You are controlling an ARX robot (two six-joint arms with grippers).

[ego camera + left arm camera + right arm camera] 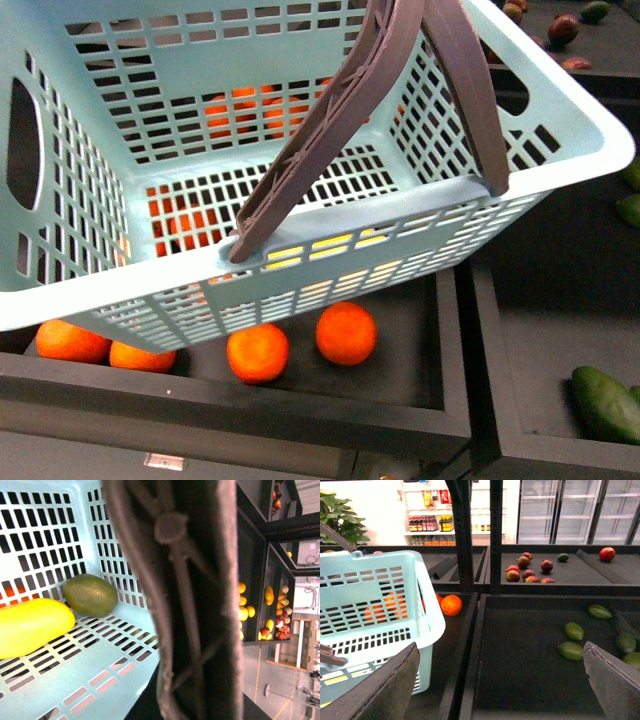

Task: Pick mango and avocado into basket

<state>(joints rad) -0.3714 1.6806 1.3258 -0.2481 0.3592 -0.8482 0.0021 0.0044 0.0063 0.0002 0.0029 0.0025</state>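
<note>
The turquoise basket (330, 215) hangs tilted above a tray of oranges, filling most of the front view. My left gripper is shut on its grey-brown handle (195, 605); that handle blocks the middle of the left wrist view and hides the fingers. Inside, on the slotted floor, the yellow mango (30, 627) lies with the dark green avocado (91, 595) beside it, the two touching near a corner. My right gripper (500, 644) stands open and holds nothing, over a black tray to the right of the basket (370, 605).
Several oranges (346, 332) lie in the black tray under the basket. Green fruits (571, 650) are scattered in the tray (520, 680) below my right gripper. Red fruits (527, 572) sit on the shelf behind. Black uprights (495, 535) divide the bins.
</note>
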